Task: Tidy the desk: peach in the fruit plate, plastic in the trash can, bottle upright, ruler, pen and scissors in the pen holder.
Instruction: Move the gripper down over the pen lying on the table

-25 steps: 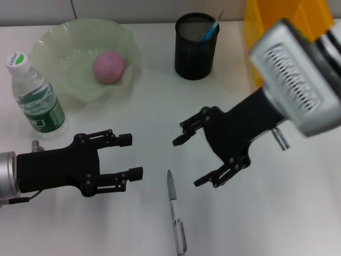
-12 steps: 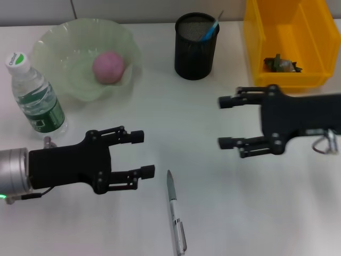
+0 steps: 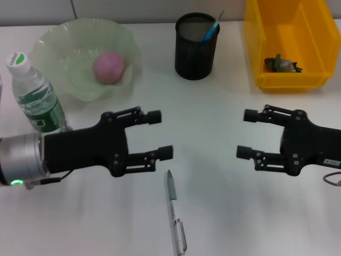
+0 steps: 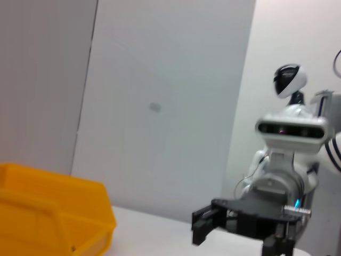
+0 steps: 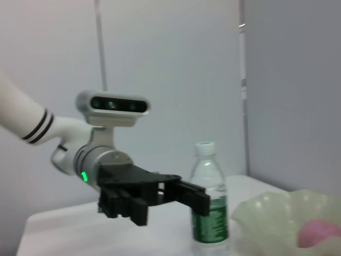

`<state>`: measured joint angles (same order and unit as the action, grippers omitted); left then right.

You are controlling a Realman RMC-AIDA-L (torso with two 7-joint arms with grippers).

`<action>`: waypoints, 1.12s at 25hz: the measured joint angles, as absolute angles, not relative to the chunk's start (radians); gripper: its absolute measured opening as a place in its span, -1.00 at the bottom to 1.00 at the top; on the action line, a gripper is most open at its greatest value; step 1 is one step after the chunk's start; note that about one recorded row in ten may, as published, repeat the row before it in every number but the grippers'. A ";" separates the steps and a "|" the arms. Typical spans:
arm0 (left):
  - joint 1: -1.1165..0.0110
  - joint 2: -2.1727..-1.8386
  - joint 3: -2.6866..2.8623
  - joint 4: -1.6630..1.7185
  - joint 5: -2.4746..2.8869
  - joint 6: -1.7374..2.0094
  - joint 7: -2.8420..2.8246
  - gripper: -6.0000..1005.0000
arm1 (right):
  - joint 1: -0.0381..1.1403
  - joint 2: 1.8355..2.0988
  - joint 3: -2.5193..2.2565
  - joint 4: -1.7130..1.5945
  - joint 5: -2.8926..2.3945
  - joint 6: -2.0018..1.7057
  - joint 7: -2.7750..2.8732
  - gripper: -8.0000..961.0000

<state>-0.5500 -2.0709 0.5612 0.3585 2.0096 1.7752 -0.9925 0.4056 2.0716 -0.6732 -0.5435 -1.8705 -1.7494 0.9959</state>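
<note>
- Both arms have shifted in the past second: the left gripper (image 3: 160,134) has risen a little and moved toward the pen (image 3: 175,213), while the right gripper (image 3: 248,133) has swung down from beside the pen holder (image 3: 196,47) to hang level, well to the pen's right.
- Most of the tidying looks done: the peach (image 3: 109,66) sits in the fruit plate (image 3: 58,37), far up and left of the pen; the bottle (image 3: 34,96) stands upright just beside that plate; crumpled plastic (image 3: 279,64) lies in the yellow trash can (image 3: 285,40); a blue-tipped item already pokes out of the pen holder.
- By appearances, the pen is the step in hand, lying flat on the tabletop with its tip pointing toward the left gripper.
- Left gripper: released, fingers spread wide, holding nothing, lower fingertip well above the pen's tip and apparently clear of it.
- Right gripper: also released and empty, fingers parted, touching nothing.
- Next move likely calls for the left gripper to drop over the pen's barrel, straddle it and clench before carrying it up to the pen holder.
</note>
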 joint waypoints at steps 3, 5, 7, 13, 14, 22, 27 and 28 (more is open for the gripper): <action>-0.593 -2.071 0.577 0.363 2.009 1.773 -0.996 0.56 | 0.389 2.061 -0.617 -0.514 -1.870 -1.754 0.991 0.62; -0.630 -2.069 0.596 0.381 2.015 1.772 -1.004 0.56 | 0.381 2.047 -0.583 -0.502 -1.870 -1.768 1.002 0.62; -0.671 -2.067 0.629 0.428 2.015 1.781 -1.018 0.56 | 0.375 2.036 -0.560 -0.498 -1.870 -1.781 1.025 0.62; -0.744 -2.066 0.796 0.652 2.013 1.819 -1.028 0.56 | 0.360 2.002 -0.534 -0.494 -1.869 -1.797 1.086 0.62; -0.749 -2.066 0.827 0.682 2.014 1.823 -1.028 0.56 | 0.359 2.001 -0.528 -0.494 -1.869 -1.795 1.095 0.62; -0.747 -2.066 1.117 1.001 2.116 1.822 -0.947 0.56 | 0.350 2.005 -0.528 -0.491 -1.878 -1.708 1.192 0.62; -0.768 -2.069 1.197 1.088 2.233 1.820 -0.880 0.56 | 0.333 2.038 -0.529 -0.506 -1.878 -1.699 1.210 0.62; -0.769 -2.070 1.212 1.100 2.249 1.817 -0.867 0.56 | 0.331 2.042 -0.529 -0.510 -1.878 -1.693 1.210 0.62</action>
<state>-0.7692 -2.0696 1.2120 1.1003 2.2491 1.8169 -0.8665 0.3312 2.0423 -0.5286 -0.5105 -1.8783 -1.6931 1.2101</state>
